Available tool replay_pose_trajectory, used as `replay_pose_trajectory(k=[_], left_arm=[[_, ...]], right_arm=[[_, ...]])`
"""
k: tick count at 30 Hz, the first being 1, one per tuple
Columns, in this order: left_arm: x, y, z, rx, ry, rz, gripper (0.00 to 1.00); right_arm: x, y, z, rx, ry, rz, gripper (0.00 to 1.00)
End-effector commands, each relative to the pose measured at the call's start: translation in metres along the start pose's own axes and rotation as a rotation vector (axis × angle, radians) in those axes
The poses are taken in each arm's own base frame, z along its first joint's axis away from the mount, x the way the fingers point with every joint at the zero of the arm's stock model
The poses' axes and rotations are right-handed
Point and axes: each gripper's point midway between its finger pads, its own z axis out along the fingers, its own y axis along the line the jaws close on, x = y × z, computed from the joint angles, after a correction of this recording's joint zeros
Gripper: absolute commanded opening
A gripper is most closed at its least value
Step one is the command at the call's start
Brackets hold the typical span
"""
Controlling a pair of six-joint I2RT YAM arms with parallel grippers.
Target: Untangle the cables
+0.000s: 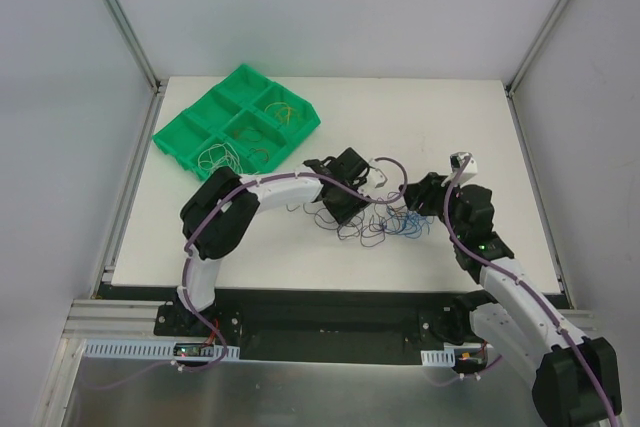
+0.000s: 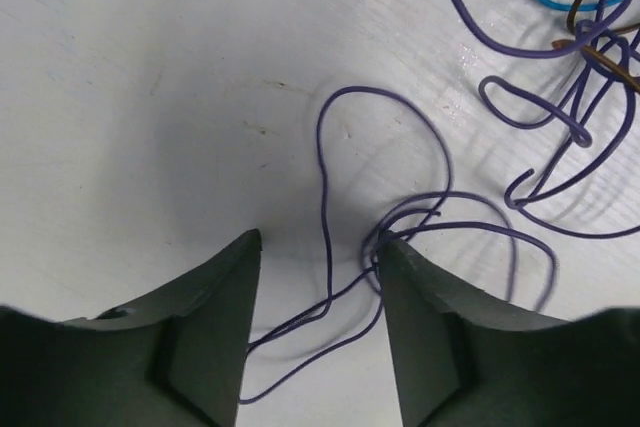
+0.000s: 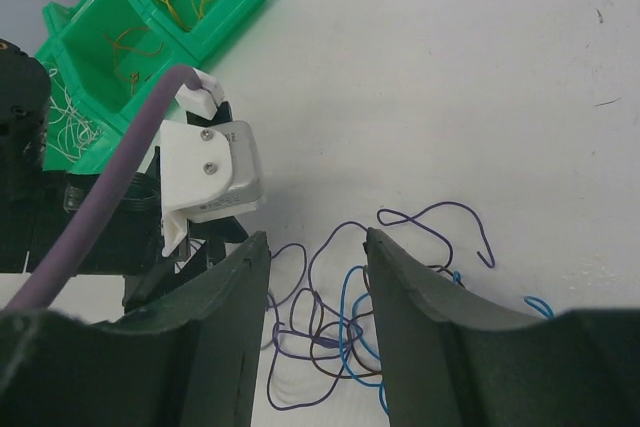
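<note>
A tangle of thin purple, blue and brown cables (image 1: 378, 223) lies on the white table between my two grippers. My left gripper (image 1: 345, 204) is at the tangle's left edge, low over the table. In the left wrist view it (image 2: 318, 243) is open, with loose purple strands (image 2: 326, 209) lying flat between its fingers and more of the tangle (image 2: 585, 97) at the upper right. My right gripper (image 1: 425, 197) is at the tangle's right edge. In the right wrist view it (image 3: 316, 237) is open and empty above the knotted purple, blue and brown cables (image 3: 340, 332).
A green compartment tray (image 1: 180, 137) holding yellow, white and brown wires sits at the table's back left, and also shows in the right wrist view (image 3: 90, 47). The left arm's white wrist camera (image 3: 205, 172) is close to my right gripper's left finger.
</note>
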Motion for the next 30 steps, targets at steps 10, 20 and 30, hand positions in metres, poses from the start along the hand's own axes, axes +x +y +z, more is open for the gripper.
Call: replay_pose_trajectory(k=[10,20,30], left_arm=[[0.056,0.042,-0.003,-0.461,0.109,-0.069,0.00],[0.003,0.055,-0.091,-0.351,-0.131,-0.276,0.00],[-0.048,0.144,-0.223,-0.334,-0.481,-0.535,0.00]], right_arm=[[-0.008,0.000,0.004,-0.011,-0.037,0.009,0.47],[0.006,-0.011,0.011,0.026,0.004,0.020,0.47],[0.027,-0.002,0.018,-0.022,0.133,0.080,0.47]])
